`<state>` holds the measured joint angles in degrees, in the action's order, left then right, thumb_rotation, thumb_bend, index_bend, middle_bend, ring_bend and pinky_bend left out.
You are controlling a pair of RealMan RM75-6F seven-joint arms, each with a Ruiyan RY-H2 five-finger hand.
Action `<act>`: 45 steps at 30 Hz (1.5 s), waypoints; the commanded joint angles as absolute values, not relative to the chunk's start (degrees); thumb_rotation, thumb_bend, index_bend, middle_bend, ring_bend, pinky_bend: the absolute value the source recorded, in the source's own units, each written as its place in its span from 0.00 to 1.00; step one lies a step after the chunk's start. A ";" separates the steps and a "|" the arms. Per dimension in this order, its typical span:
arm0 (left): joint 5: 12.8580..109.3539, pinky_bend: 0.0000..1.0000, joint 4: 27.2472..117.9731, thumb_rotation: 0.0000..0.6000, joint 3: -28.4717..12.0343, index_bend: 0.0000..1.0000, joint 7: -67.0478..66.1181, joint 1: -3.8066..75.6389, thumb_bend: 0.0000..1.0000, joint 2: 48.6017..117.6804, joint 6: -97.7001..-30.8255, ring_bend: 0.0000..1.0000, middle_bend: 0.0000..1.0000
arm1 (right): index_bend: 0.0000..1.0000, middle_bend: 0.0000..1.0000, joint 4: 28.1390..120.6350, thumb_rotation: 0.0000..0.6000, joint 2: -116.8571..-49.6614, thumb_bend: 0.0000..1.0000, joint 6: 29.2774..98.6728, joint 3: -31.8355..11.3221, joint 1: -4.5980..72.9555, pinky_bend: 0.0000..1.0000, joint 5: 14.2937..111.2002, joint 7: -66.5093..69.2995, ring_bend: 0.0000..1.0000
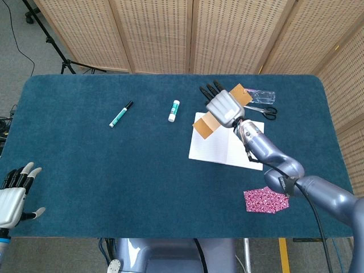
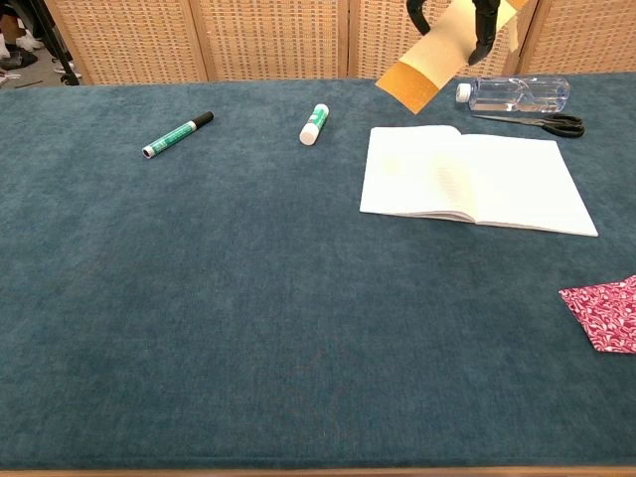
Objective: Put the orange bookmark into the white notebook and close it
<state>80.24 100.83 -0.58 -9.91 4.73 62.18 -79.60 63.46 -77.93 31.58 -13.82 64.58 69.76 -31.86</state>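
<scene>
Behind the open white notebook [image 2: 477, 179] lie scissors [image 2: 542, 122] and a bottle [image 2: 517, 93].

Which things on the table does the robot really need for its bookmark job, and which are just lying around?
Needed for the job:
orange bookmark, held up by the right robot hand
white notebook, lying open

Just lying around:
green marker
glue stick
plastic bottle
scissors
pink patterned cloth

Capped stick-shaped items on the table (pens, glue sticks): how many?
2. A green marker lies on the left part of the table, and a white glue stick lies to its right, left of the open white notebook. None looks hidden.
</scene>
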 commanded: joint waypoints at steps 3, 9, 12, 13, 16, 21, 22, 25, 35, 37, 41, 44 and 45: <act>77.09 0.00 100.23 1.00 -1.44 0.00 -14.05 5.37 0.00 64.82 -78.74 0.00 0.00 | 0.43 0.02 48.93 1.00 -86.17 0.36 24.52 -7.50 67.37 0.05 76.42 -25.19 0.00; 76.10 0.00 99.81 1.00 -1.67 0.00 -16.36 6.21 0.00 66.18 -77.81 0.00 0.00 | 0.43 0.02 43.95 1.00 -88.67 0.43 26.67 -0.55 66.69 0.05 87.27 -12.92 0.00; 75.45 0.00 99.53 1.00 -1.82 0.00 -16.40 6.48 0.00 66.30 -77.26 0.00 0.00 | 0.43 0.02 42.76 1.00 -88.84 0.49 29.29 2.99 66.51 0.06 92.09 -6.17 0.00; 75.13 0.00 99.41 1.00 -1.92 0.00 -16.33 6.57 0.00 66.31 -77.08 0.00 0.00 | 0.43 0.02 42.42 1.00 -88.77 0.51 30.55 4.62 66.57 0.06 94.18 -3.41 0.00; 74.81 0.00 99.39 1.00 -1.96 0.00 -16.17 6.71 0.00 66.23 -76.75 0.00 0.00 | 0.43 0.02 41.71 1.00 -88.55 0.57 33.42 7.67 66.87 0.07 98.04 1.79 0.00; 75.19 0.00 99.63 1.00 -1.78 0.00 -15.79 6.80 0.00 65.93 -76.73 0.00 0.00 | 0.43 0.03 39.61 1.00 -88.44 0.64 37.33 12.64 67.46 0.08 103.51 9.67 0.00; 75.31 0.00 99.69 1.00 -1.72 0.00 -15.63 6.76 0.00 65.85 -76.82 0.00 0.00 | 0.43 0.03 39.03 1.00 -88.42 0.64 38.01 13.59 67.53 0.08 104.42 11.09 0.00; 75.43 0.00 99.67 1.00 -1.61 0.00 -15.49 6.65 0.00 65.79 -77.02 0.00 0.00 | 0.43 0.03 38.31 1.00 -88.07 0.66 39.42 15.12 67.56 0.08 105.81 13.64 0.00; 75.00 0.00 99.36 1.00 -1.42 0.00 -16.06 6.99 0.00 66.21 -76.47 0.00 0.00 | 0.44 0.03 37.13 1.00 -84.57 0.69 42.71 19.08 67.35 0.09 108.85 18.09 0.00; 74.91 0.00 99.34 1.00 -1.35 0.00 -16.34 7.10 0.00 66.37 -76.29 0.00 0.00 | 0.44 0.03 36.39 1.00 -84.36 0.71 43.04 19.57 67.14 0.09 109.22 18.04 0.00; 74.71 0.00 99.39 1.00 -1.32 0.00 -16.84 7.27 0.00 66.65 -76.15 0.00 0.00 | 0.44 0.03 34.90 1.00 -84.73 0.72 43.53 20.63 66.49 0.10 110.00 18.23 0.00; 74.62 0.00 99.42 1.00 -1.24 0.00 -17.16 7.38 0.00 66.82 -76.02 0.00 0.00 | 0.44 0.03 34.01 1.00 -85.33 0.72 44.14 21.50 65.84 0.10 110.66 18.69 0.00; 74.57 0.00 99.41 1.00 -1.24 0.00 -17.23 7.40 0.00 66.85 -75.98 0.00 0.00 | 0.44 0.03 33.69 1.00 -85.49 0.72 44.39 21.72 65.69 0.10 110.87 18.78 0.00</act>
